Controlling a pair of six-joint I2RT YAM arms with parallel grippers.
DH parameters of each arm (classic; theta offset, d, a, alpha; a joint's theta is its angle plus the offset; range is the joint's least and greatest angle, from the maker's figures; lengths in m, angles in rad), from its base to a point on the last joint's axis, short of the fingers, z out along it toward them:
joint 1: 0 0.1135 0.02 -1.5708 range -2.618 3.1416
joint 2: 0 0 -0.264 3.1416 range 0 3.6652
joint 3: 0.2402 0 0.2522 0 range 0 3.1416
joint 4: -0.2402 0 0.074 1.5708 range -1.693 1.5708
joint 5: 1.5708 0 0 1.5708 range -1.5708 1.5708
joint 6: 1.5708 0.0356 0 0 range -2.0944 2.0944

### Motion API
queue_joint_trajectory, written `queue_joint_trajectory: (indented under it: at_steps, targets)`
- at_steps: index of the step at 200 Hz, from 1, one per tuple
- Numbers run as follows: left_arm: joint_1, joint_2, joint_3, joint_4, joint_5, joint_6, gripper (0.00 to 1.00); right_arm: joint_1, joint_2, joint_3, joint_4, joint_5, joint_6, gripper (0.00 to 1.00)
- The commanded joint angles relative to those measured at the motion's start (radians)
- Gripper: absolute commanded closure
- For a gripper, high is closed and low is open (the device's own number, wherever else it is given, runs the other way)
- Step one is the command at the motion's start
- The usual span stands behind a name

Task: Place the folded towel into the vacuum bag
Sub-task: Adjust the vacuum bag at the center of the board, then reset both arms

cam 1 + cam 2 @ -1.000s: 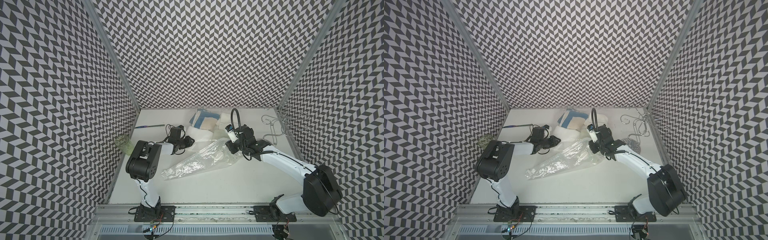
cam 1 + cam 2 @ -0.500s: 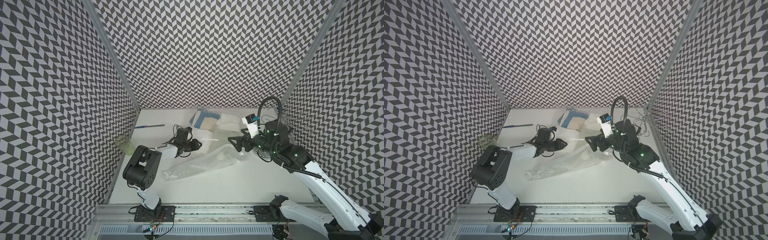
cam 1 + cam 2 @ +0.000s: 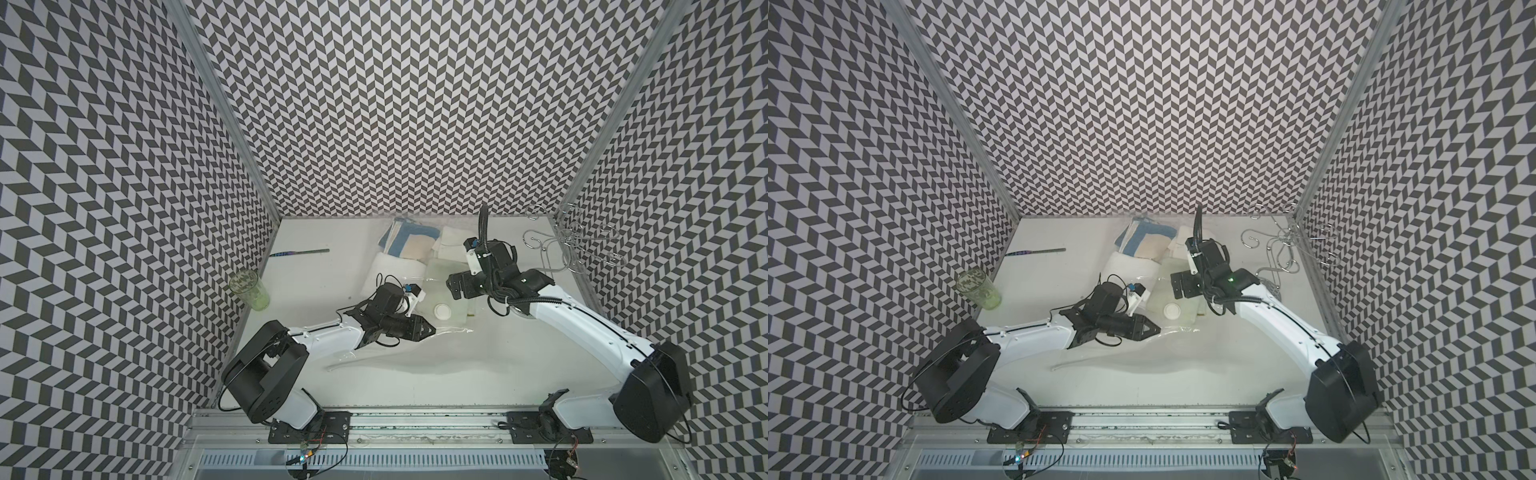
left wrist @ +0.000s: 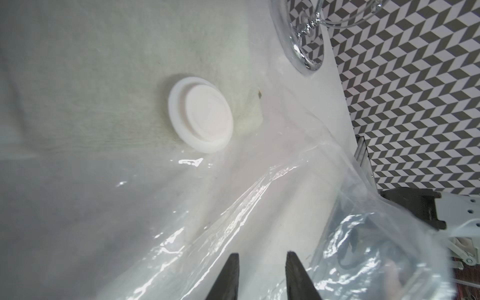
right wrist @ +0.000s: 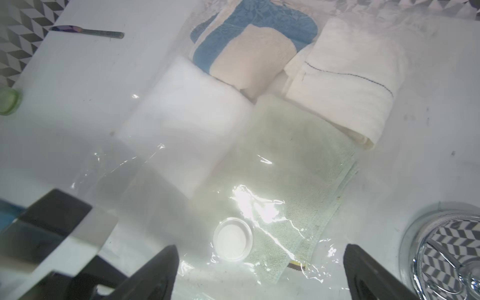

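While the vacuum bag (image 3: 415, 345) (image 3: 1142, 347) lies creased across the centre of the table (image 3: 478, 395) in both top views, its near part billowing up off the table, its round white cap (image 3: 441, 311) (image 3: 1172, 311) faces up just right of centre.

Right wrist view: the cap (image 5: 232, 242) sits low in the frame on film that covers a pale green towel (image 5: 298, 161). The towel lies flat, one corner reaching past the cap. Inside the bag or under it: cannot tell.

Left wrist view: the same cap (image 4: 201, 114) is upper centre with green cloth behind it. Glossy folds of the bag (image 4: 259, 207) run to the lower right.

Left gripper (image 3: 430, 330) (image 3: 1156, 330): low, tip at the bag's near fold, lower left of the cap. Jaws narrowly parted. A clear gap shows between the two dark fingers (image 4: 230, 278), with film visible through it. Contact with the film: cannot tell.

Right gripper (image 3: 457, 286) (image 3: 1180, 286): over the green towel, upper right of the cap. Jaws spread wide. Its fingers (image 5: 155, 275) stand at either side of the frame's bottom edge, cap and towel showing between them.

Around the bag:
- White folded towel (image 5: 187, 122) (image 3: 392, 266), touching the green one's left side.
- Blue and beige towel (image 5: 259, 52) and cream towel with a dark stitched line (image 5: 345, 85), above them.
- Thin metal tool (image 3: 299, 252), upper left of the table.
- Green glass (image 3: 249, 289), at the left wall.
- Wire hooks (image 3: 573, 245), upper right.
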Motion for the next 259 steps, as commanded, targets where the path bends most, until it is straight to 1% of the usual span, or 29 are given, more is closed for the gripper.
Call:
queue_joint_trajectory:
  at_steps: [1, 15, 29, 38, 46, 49, 51, 62, 76, 83, 88, 98, 109, 120, 127, 138, 146, 157, 170, 182, 187, 192, 204, 220, 223, 228, 235, 245, 259]
  targets:
    - [0.01, -0.103, 0.006, -0.032, -0.005, 0.022, 0.66, 0.007, -0.061, 0.035, 0.135, 0.084, -0.062, 0.0]
    - [0.063, -0.201, 0.008, -0.087, -0.12, 0.017, 0.66, 0.005, -0.117, -0.017, 0.236, 0.096, -0.099, 0.0]
    - [0.139, -0.311, 0.019, -0.147, -0.272, 0.029, 0.64, 0.004, -0.186, -0.121, 0.373, 0.113, -0.15, 0.0]
    - [0.17, -0.383, 0.016, -0.155, -0.404, 0.078, 0.61, -0.002, -0.233, -0.212, 0.485, 0.121, -0.206, 0.0]
    - [0.178, -0.445, -0.001, -0.142, -0.572, 0.139, 0.58, -0.014, -0.273, -0.305, 0.6, 0.125, -0.275, 0.0]
    - [0.179, -0.469, -0.012, -0.124, -0.629, 0.156, 0.57, -0.02, -0.29, -0.341, 0.645, 0.135, -0.293, 0.0]
    - [0.18, -0.483, -0.021, -0.108, -0.674, 0.189, 0.55, -0.026, -0.299, -0.366, 0.68, 0.141, -0.304, 0.0]
    - [0.183, -0.559, -0.101, 0.025, -0.844, 0.318, 0.48, -0.083, -0.336, -0.483, 0.844, 0.157, -0.348, 0.0]
    - [0.201, -0.623, -0.229, 0.269, -1.026, 0.457, 0.38, -0.18, -0.324, -0.56, 0.989, 0.132, -0.311, 0.0]
    - [0.225, -0.631, -0.273, 0.362, -1.109, 0.497, 0.36, -0.227, -0.296, -0.571, 1.011, 0.14, -0.292, 0.0]
    - [0.25, -0.626, -0.295, 0.408, -1.165, 0.511, 0.35, -0.248, -0.268, -0.573, 1.015, 0.167, -0.289, 0.0]
    - [0.325, -0.599, -0.333, 0.474, -1.246, 0.5, 0.35, -0.282, -0.212, -0.574, 1.019, 0.203, -0.288, 0.0]
    - [0.431, -0.553, -0.38, 0.54, -1.259, 0.459, 0.35, -0.297, -0.154, -0.605, 1.085, 0.236, -0.316, 0.0]
    - [0.533, -0.512, -0.406, 0.555, -1.246, 0.368, 0.35, -0.297, -0.119, -0.654, 1.176, 0.252, -0.327, 0.0]
    - [0.581, -0.49, -0.42, 0.579, -1.214, 0.326, 0.35, -0.297, -0.104, -0.683, 1.232, 0.249, -0.328, 0.0]
    - [0.624, -0.442, -0.454, 0.68, -1.133, 0.323, 0.34, -0.298, -0.077, -0.731, 1.325, 0.234, -0.341, 0.0]
    - [0.636, -0.396, -0.463, 0.73, -1.092, 0.326, 0.34, -0.298, -0.049, -0.754, 1.386, 0.215, -0.369, 0.0]
    - [0.636, -0.318, -0.466, 0.787, -1.051, 0.365, 0.33, -0.298, -0.013, -0.776, 1.463, 0.208, -0.397, 0.0]
    - [0.634, -0.233, -0.466, 0.835, -1.038, 0.396, 0.32, -0.3, 0.023, -0.804, 1.557, 0.208, -0.377, 0.0]
    - [0.637, -0.187, -0.473, 0.906, -1.042, 0.421, 0.31, -0.304, 0.057, -0.828, 1.643, 0.169, -0.379, 0.0]
    - [0.64, -0.186, -0.476, 0.921, -1.009, 0.435, 0.31, -0.303, 0.068, -0.83, 1.661, 0.157, -0.395, 0.0]
    - [0.647, -0.182, -0.486, 0.974, -0.968, 0.457, 0.31, -0.304, 0.077, -0.834, 1.673, 0.149, -0.405, 0.0]
    - [0.664, -0.163, -0.502, 1.058, -0.883, 0.496, 0.29, -0.31, 0.083, -0.831, 1.68, 0.137, -0.403, 0.0]
    - [0.692, -0.1, -0.508, 1.15, -0.803, 0.518, 0.19, -0.332, 0.079, -0.813, 1.638, 0.093, -0.391, 0.0]
    - [0.698, -0.084, -0.512, 1.169, -0.787, 0.519, 0.16, -0.339, 0.079, -0.814, 1.638, 0.082, -0.387, 0.0]
    - [0.701, -0.058, -0.521, 1.208, -0.773, 0.517, 0.14, -0.35, 0.078, -0.81, 1.629, 0.06, -0.38, 0.0]
    - [0.702, -0.019, -0.541, 1.283, -0.762, 0.521, 0.01, -0.368, 0.075, -0.805, 1.614, 0.028, -0.37, 0.0]
    - [0.702, 0.026, -0.57, 1.388, -0.743, 0.532, 0.01, -0.396, 0.071, -0.81, 1.618, -0.015, -0.353, 0.0]
    - [0.702, 0.07, -0.581, 1.447, -0.74, 0.537, 0.0, -0.419, 0.06, -0.834, 1.653, -0.056, -0.34, 0.0]
